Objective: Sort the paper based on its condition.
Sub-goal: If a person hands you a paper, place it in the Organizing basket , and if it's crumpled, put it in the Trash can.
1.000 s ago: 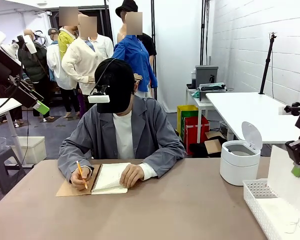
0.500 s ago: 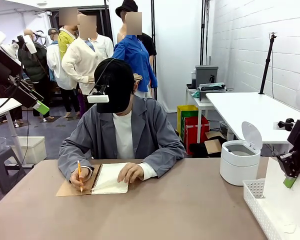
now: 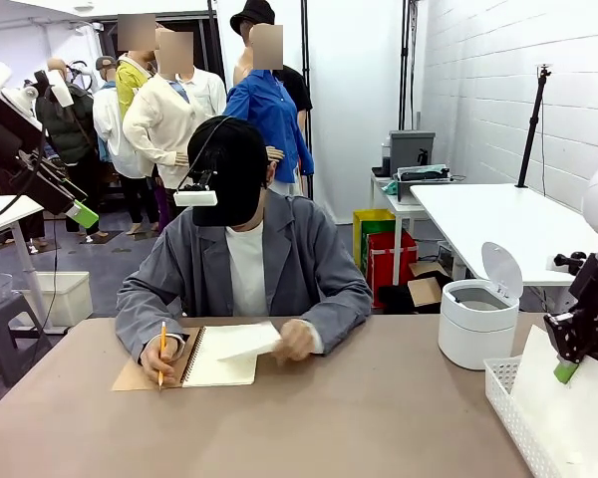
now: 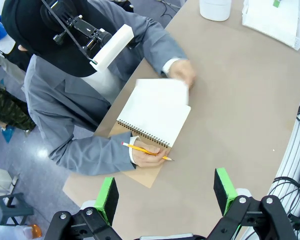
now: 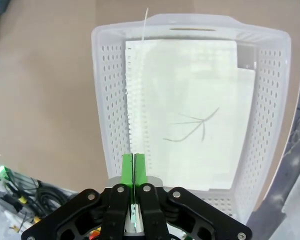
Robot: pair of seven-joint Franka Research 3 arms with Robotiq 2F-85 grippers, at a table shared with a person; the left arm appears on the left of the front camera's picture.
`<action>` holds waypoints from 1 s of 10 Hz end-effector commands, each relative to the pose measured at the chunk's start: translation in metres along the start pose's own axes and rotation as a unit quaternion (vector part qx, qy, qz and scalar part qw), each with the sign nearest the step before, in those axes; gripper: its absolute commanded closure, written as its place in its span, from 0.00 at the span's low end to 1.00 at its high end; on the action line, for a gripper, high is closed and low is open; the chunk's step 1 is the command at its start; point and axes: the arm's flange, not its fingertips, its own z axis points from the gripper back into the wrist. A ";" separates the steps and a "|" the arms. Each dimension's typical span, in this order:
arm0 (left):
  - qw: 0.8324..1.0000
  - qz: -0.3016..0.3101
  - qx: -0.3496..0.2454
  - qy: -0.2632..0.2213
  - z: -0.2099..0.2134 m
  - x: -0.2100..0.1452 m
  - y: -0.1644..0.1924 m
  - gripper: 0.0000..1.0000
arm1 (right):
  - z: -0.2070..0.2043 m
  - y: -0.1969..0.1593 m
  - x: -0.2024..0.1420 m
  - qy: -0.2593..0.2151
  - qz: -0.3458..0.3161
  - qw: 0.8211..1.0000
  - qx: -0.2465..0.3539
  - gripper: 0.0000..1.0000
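- Right end effector (image 3: 566, 370): clenched on the upper edge of a smooth sheet of paper (image 3: 578, 428). The sheet hangs upright over the white basket (image 3: 510, 390) at the right end of the surface (image 3: 379, 418).
- Basket contents, right wrist view: flat sheets (image 5: 190, 110) lie inside, one marked with a thin scribble.
- Left end effector (image 4: 166, 189): released, jaws wide apart with nothing between them, raised above the surface.
- Person: one hand (image 3: 297, 339) lifts a page (image 3: 241, 341) of the notebook (image 3: 217, 368). The other hand (image 3: 159, 358) holds a pencil (image 3: 161, 344).
- White bin (image 3: 475, 324): lid open, near the basket.
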 end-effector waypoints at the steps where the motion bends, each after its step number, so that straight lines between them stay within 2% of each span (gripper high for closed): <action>1: 1.000 0.001 -0.001 0.000 0.000 -0.001 0.000 0.00 | -0.028 -0.006 -0.039 -0.001 -0.014 1.000 -0.002 0.62; 4: 1.000 0.001 -0.001 0.000 0.000 -0.001 0.000 0.00 | -0.021 -0.008 -0.040 -0.004 -0.009 1.000 -0.020 0.04; 5: 1.000 0.001 -0.001 0.000 0.000 -0.001 0.000 0.00 | -0.020 -0.008 -0.041 -0.002 -0.008 1.000 -0.019 0.00; 7: 1.000 0.001 -0.001 0.000 0.000 -0.001 0.000 0.00 | -0.014 -0.006 -0.037 -0.015 0.006 1.000 -0.027 0.00; 10: 1.000 0.001 -0.001 0.000 0.000 -0.001 0.000 0.00 | 0.011 0.003 -0.028 -0.012 0.091 0.991 -0.095 0.00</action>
